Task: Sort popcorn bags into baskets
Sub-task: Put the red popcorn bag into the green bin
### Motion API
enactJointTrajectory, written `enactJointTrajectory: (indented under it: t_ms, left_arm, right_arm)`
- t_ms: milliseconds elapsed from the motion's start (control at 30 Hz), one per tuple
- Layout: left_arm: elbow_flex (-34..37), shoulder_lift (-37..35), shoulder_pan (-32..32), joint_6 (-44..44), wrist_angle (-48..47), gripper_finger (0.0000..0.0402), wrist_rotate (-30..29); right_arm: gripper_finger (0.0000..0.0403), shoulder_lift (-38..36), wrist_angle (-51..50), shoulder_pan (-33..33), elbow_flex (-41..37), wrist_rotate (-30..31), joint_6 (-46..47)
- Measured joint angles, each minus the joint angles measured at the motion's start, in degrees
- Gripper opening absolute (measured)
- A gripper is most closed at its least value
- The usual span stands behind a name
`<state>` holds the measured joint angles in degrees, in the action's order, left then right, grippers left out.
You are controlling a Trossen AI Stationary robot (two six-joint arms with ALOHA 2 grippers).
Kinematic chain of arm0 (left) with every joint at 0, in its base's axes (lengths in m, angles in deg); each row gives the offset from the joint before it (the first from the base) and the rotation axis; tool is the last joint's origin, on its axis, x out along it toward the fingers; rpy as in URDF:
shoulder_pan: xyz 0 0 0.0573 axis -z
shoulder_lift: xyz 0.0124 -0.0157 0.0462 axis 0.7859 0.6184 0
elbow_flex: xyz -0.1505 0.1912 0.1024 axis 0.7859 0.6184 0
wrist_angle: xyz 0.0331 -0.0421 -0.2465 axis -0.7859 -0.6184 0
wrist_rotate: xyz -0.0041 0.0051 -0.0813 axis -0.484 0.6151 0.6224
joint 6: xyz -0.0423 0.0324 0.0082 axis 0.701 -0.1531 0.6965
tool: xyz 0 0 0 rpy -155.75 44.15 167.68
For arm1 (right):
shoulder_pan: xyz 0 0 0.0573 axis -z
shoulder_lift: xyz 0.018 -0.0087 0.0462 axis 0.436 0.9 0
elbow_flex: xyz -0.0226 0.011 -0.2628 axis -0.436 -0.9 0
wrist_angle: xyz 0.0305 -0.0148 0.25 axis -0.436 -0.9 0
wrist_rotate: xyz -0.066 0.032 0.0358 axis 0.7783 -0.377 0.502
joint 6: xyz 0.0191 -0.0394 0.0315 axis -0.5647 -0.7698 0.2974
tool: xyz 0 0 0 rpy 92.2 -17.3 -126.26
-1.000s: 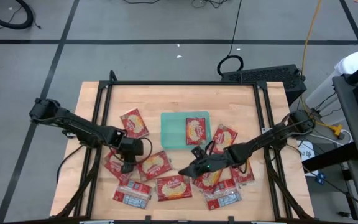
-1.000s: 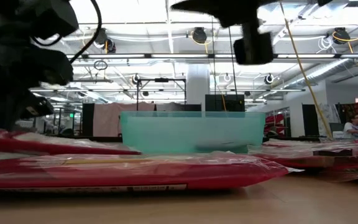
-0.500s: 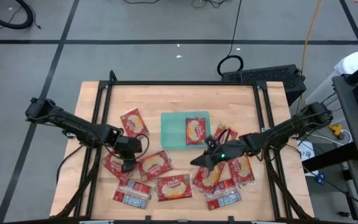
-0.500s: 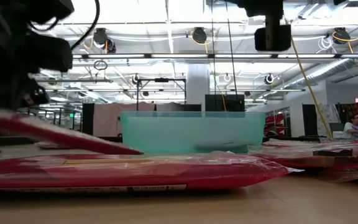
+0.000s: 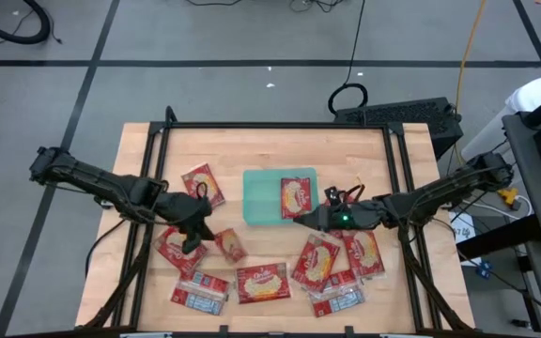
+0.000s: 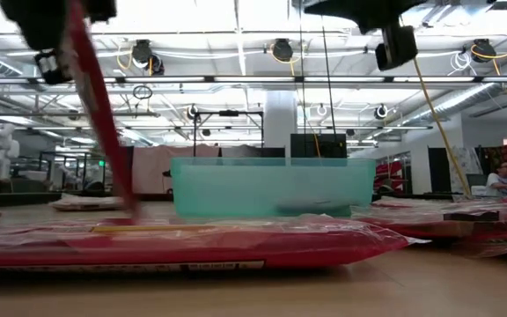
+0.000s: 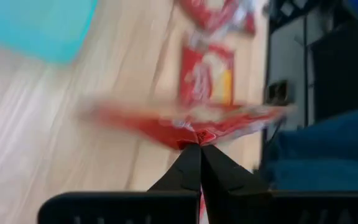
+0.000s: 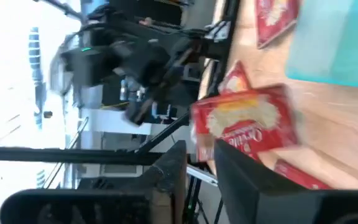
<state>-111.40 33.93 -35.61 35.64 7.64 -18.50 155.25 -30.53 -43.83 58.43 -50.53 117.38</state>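
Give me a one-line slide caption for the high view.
Left gripper lifts a popcorn bag off the table; right gripper hovers beside the teal tray.

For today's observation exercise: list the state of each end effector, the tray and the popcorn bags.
Left end effector: shut on a popcorn bag.
That popcorn bag: lifted, hanging.
Right end effector: open, empty.
Teal tray: holds one bag.
Other bags: flat on table.

The tray's (image 5: 261, 197) left half lies bare; one packet (image 5: 298, 196) fills its right half. Bare wood (image 5: 270, 150) runs behind the tray. Scattered packets (image 5: 261, 282) crowd the near table. The right gripper (image 5: 301, 218) hangs at the tray's near right corner.
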Motion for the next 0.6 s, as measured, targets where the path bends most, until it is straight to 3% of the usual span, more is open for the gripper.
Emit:
enactJointTrajectory:
  t_ms: [267,600]
  left_arm:
    - [-7.33,-0.46,0.0,0.89,-2.47,0.0,-3.96]
    - [-19.83,-0.52,-1.82,-4.6,-2.03,0.0,-17.05]
  right_arm:
    - [0.0163,1.26,4.62,0.67,0.0,3.1,7.52]
    - [0.0229,6.46,30.8,0.68,1.37,12.86,6.05]
